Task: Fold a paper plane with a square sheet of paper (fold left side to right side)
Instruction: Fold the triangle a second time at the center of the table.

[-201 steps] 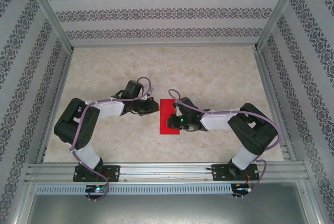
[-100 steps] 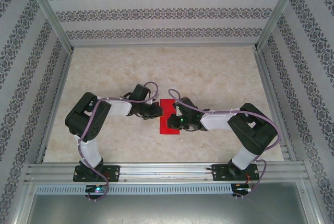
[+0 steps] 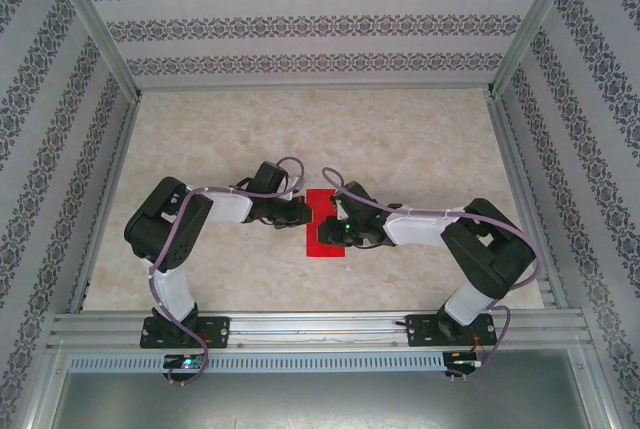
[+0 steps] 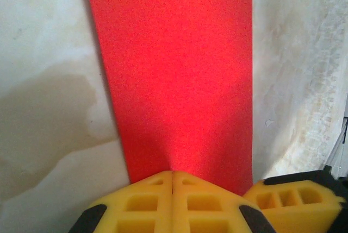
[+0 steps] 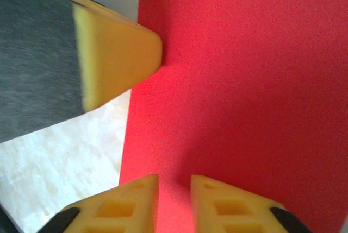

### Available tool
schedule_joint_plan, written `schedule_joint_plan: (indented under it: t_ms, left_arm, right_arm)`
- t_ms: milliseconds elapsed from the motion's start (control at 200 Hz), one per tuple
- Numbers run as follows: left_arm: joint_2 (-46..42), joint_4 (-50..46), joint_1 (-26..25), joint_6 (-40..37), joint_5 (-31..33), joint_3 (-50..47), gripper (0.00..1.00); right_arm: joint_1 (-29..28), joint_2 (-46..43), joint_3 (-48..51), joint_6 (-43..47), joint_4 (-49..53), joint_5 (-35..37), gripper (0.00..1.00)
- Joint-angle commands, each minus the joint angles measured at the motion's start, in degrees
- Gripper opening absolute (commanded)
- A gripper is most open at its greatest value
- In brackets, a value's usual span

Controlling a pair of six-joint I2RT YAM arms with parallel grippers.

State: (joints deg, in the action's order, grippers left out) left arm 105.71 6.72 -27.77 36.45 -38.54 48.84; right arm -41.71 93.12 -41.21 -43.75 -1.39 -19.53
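Sheet: the red sheet of paper (image 3: 322,246) lies flat as a narrow rectangle in the middle of the worktop (image 3: 420,149), nearer its near edge, long sides running near to far.
Right claw: the right claw (image 3: 335,229) sits low over the sheet's right half. Its jaws are a small gap apart, red showing between them; nothing is held.
Left claw: the left claw (image 3: 298,211), a little farther back, touches the sheet's left long edge. Its pads are pressed fully together; I cannot tell whether a layer is pinched.
Step (judged): half-fold left over right looks made, and the crease is being pressed.
Next (judged): both claws open and back away from the sheet, leaving it lying flat.
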Motion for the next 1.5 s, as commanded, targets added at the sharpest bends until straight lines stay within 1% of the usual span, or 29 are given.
schedule_joint_plan:
  t_ms: [0,290,415,595,1039,1239,1494]
  left_arm:
    - [0.6,-3.0,-0.5,-0.9,4.0,-2.9,0.00]
    - [-0.3,-2.7,-0.5,-0.4,4.4,-3.8,0.00]
    - [-0.6,-2.8,-0.5,-0.5,4.5,-3.9,0.00]
    - [-0.7,-3.0,-0.4,-0.6,4.5,-3.8,0.00]
    - [-1.1,-3.3,-0.5,-0.7,4.8,-3.8,0.00]
    - [-1.0,-3.1,-0.5,-0.7,4.6,-3.9,0.00]
    - [-0.9,-2.9,-0.5,-0.7,4.6,-3.8,0.00]
  right_arm:
    - [1.6,-4.8,-0.6,0.9,3.1,1.1,0.27]
    - [6.4,-13.7,8.0,-1.4,5.4,-0.5,0.42]
    - [7.0,-15.3,11.0,-2.7,5.3,-0.5,0.44]
    - [6.7,-14.3,12.6,-4.6,1.7,-3.4,0.43]
    - [5.2,-9.4,12.1,-7.5,-5.1,-5.7,0.42]
    - [5.0,-8.5,12.3,-8.6,-7.9,-6.8,0.36]
    - [5.0,-8.4,12.4,-9.5,-10.0,-7.7,0.36]
